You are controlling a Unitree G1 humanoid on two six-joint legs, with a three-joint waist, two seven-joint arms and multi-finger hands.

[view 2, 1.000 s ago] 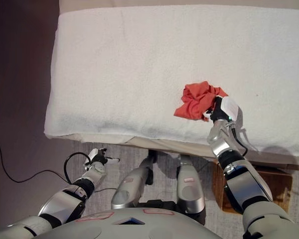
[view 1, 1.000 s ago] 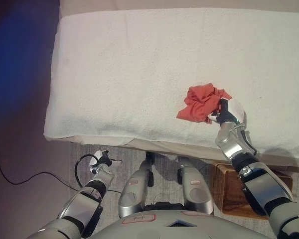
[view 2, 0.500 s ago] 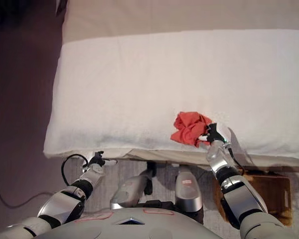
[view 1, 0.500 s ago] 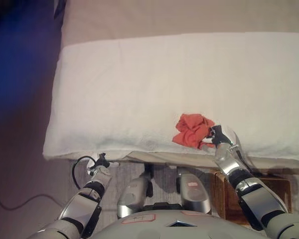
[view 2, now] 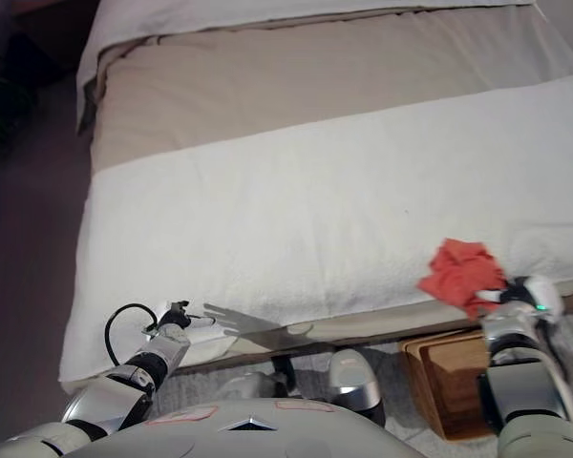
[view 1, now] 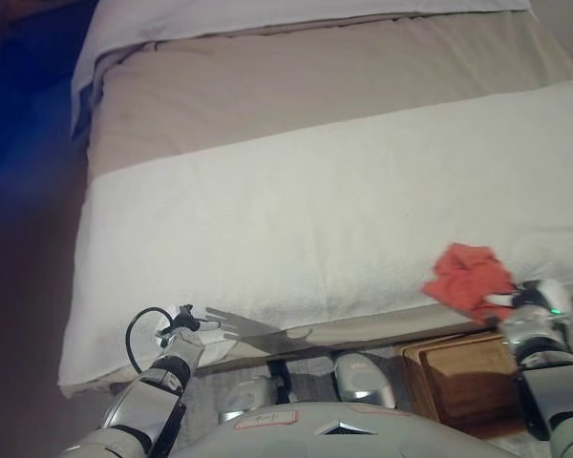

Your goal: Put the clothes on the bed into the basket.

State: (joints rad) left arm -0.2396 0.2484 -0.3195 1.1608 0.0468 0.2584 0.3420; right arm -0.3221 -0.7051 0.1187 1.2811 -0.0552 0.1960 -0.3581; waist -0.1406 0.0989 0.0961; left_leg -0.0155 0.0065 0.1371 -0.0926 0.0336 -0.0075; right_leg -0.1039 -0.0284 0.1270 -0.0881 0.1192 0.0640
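Note:
A crumpled red cloth [view 1: 466,278] hangs at the near edge of the bed [view 1: 306,210], partly over the side. My right hand [view 1: 532,299] is just right of the cloth and pinches its lower right corner. A brown basket [view 1: 461,378] stands on the floor right below the cloth and the hand, against the bed's side. My left hand [view 1: 182,328] is low at the left, in front of the bed's edge, fingers relaxed and holding nothing.
A white blanket covers the near half of the bed, with a beige sheet [view 1: 296,81] beyond it and white bedding [view 1: 248,14] at the far end. Dark floor lies to the left of the bed.
The view has swung up and to the right. My right hand has dragged the red cloth from the blanket's surface to the bed's near edge, above the basket. The left hand stays low.

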